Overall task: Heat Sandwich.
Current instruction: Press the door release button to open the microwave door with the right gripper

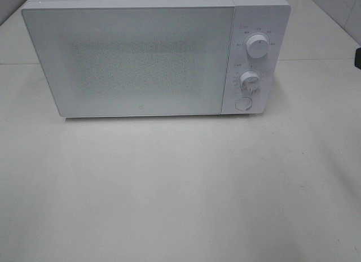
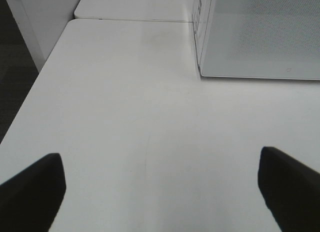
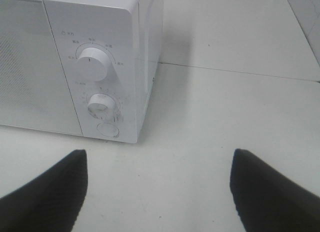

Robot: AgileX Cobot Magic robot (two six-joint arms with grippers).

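One white surface (image 1: 169, 217) is spread beneath everything, and no plate or food is seen on it in any view. One white microwave (image 1: 262, 13) is set toward the back of it with its front turned to the arms, presumably so that the door and controls can be reached from the near side. Its single door (image 1: 130, 59) is shut flush. The dotted panel is too cloudy for the cavity to be made out.

Two end effectors are counted, both shown by the wrist cameras, the right one also just at the right edge of the head view. The left end effector (image 2: 160, 157) is held low over the surface near the door-side front corner, with its fingers spread wide and nothing between them. The right end effector (image 3: 160, 154) is likewise spread wide and empty. It is aimed at the control-panel corner, a placing judged to suit working the dials or the door release.

Two knobs are counted on the panel, a larger upper knob (image 1: 258, 46) and a smaller lower knob (image 1: 249, 79). One round button (image 1: 243, 103) is placed just below them, probably for opening the door.

No sandwich is counted. Whether it is hidden behind the shut door or kept out of frame cannot be told.
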